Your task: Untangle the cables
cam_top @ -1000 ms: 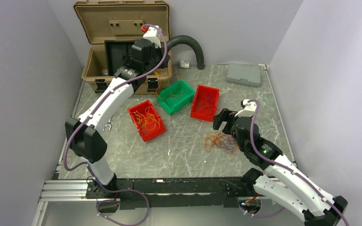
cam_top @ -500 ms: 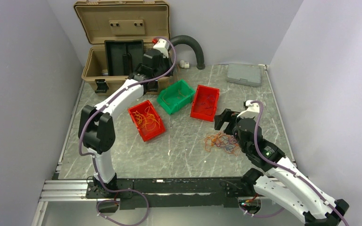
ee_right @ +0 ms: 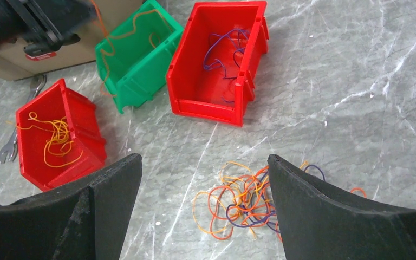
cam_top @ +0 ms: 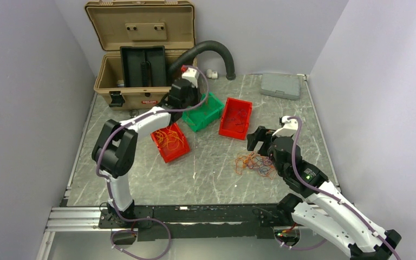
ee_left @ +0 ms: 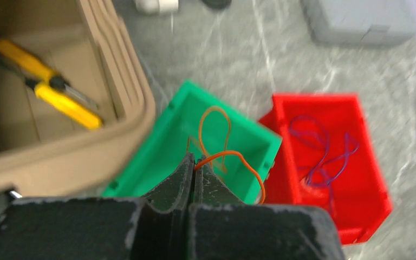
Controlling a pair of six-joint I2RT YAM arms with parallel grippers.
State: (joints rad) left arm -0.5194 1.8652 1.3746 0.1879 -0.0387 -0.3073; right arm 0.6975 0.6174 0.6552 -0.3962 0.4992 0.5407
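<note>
Grey, white-veined stone forms the table, which is enclosed by plain pale walls on three sides. An open tan case stands at the rear left corner with its lid raised. Yellow-handled screwdrivers lie inside it. A black corrugated hose arches beside the case, and a flat grey box lies at the rear right.

Three bins sit in front of the case:
- The left red bin contains loose orange and yellow strands. A wrench lies on the table beside this bin.
- The green bin is in the centre.
- The right red bin contains purple strands.

Left gripper: the jaws are fully closed and pinch one orange cable at the fingertips. The gripper is above the green bin's edge on the case side, and the cable loops out from the tips over the bin interior. A second orange loop lies inside the green bin. Whether it is a separate piece cannot be determined.

Right gripper: the jaws are spread wide and hold nothing. The gripper hovers above the table near the right red bin.

The tangle of cables, made up of orange, red and dark purple strands, lies flat on the table in front of the right red bin. It is apart from all three bins and just below the open fingers.
</note>
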